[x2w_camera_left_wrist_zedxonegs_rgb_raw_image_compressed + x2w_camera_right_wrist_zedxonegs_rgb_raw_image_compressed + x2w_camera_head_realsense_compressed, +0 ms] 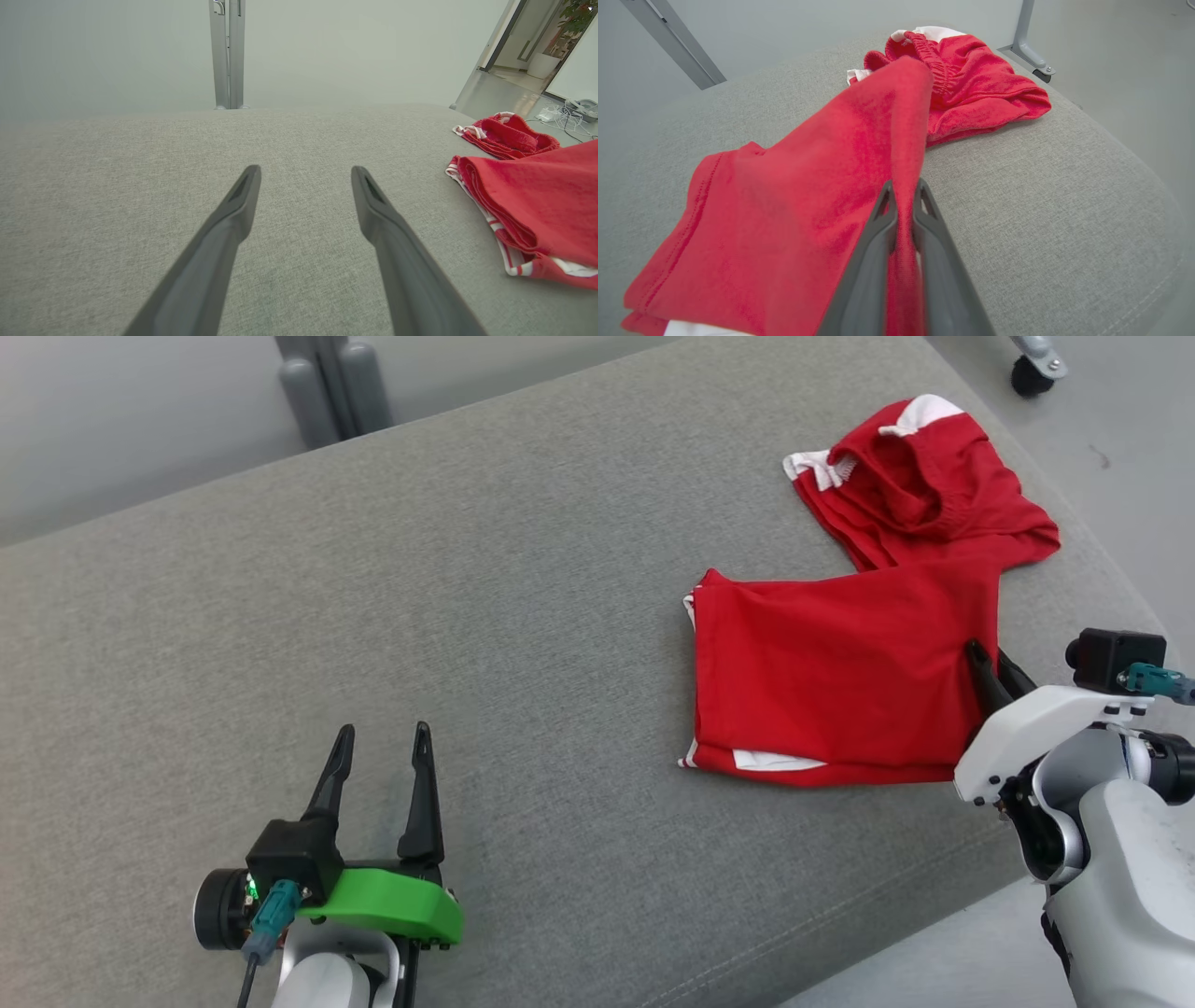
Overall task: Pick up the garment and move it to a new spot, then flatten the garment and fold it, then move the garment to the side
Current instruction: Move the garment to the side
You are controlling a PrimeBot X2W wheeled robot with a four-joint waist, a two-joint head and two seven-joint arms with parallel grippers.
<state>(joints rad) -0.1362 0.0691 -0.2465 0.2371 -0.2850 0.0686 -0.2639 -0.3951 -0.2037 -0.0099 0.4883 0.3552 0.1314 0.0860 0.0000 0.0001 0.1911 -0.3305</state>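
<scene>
pinching the red garment at the right side of the surface

closing on cloth, the right claw (991,665) has its two dark fingers pressed together on the right edge of the garment (840,681). in the right wrist view a thin ridge of red fabric (808,186) runs up between the fingers of that claw (903,187), raised a little off the grey weave.

the garment is red with white trim and lies on the right part of the grey fabric surface (420,597). it is a flat, doubled panel with a white strip showing at the near edge. beyond it a second red and white garment is bunched into a loose heap with a gathered elastic band, touching the flat panel and lying close to the surface's right edge.

the left claw (383,739) sits at the near left, fingers spread apart, over bare grey weave and well apart from the garment. from its own wrist the left claw (306,173) frames bare fabric, with the garment (537,196) off to the right.

around the surface: a grey metal post (331,383) stands beyond the far edge, and a caster wheel (1032,373) rests on the floor beyond the bunched garment. the right wrist view shows a metal leg (1029,42) on the floor behind the heap. far off in the left wrist view are a potted plant (579,14) and some cables (560,116) on the floor.
</scene>
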